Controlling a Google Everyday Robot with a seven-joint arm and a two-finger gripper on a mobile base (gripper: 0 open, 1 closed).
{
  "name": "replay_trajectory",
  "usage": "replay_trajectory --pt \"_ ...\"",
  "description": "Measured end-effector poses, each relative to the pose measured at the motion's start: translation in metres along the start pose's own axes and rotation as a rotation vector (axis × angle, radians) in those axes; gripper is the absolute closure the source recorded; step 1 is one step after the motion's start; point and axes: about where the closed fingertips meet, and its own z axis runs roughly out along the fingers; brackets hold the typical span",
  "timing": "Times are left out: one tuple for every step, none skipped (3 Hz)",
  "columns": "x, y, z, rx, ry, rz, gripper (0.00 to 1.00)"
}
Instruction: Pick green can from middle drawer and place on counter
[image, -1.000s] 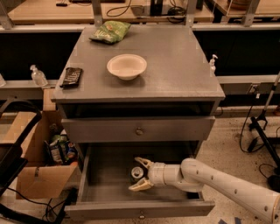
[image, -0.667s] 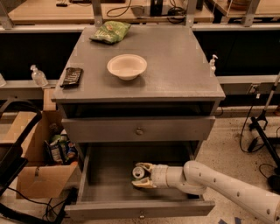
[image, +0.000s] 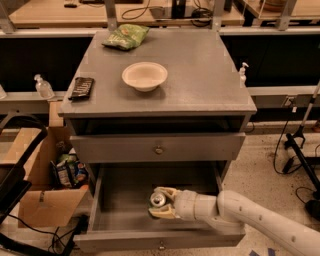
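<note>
The green can (image: 158, 200) shows its silver lid and pull tab inside the open middle drawer (image: 125, 200), near the middle of the floor. My gripper (image: 161, 202) reaches in from the right on a white arm, and its cream fingers (image: 162, 213) close around the can's sides. The can's dark body is mostly hidden by the fingers. The counter (image: 200, 80) is the grey top of the cabinet above.
On the counter lie a white bowl (image: 144, 75), a light-green snack bag (image: 126, 36) at the back and a dark bar (image: 81, 87) at the left edge. A closed drawer front (image: 158, 147) sits above the open drawer. A cardboard box (image: 45, 195) stands left.
My gripper moved up a little and its fingers closed around the can; a second ago they were spread open on either side of it.
</note>
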Motion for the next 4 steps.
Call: replay_trajectory --pt "-0.064 -0.002 -0.063 0.006 -0.030 0.046 1.00" --pt "-0.125 -0.030 -0.126 -0.001 -0.046 0.100 1.00" --pt "-0.175 -0.074 -0.172 0.013 -0.053 0.157 1.00" --pt "-0.216 -0.116 -0.210 0.054 -0.056 0.218 1.00"
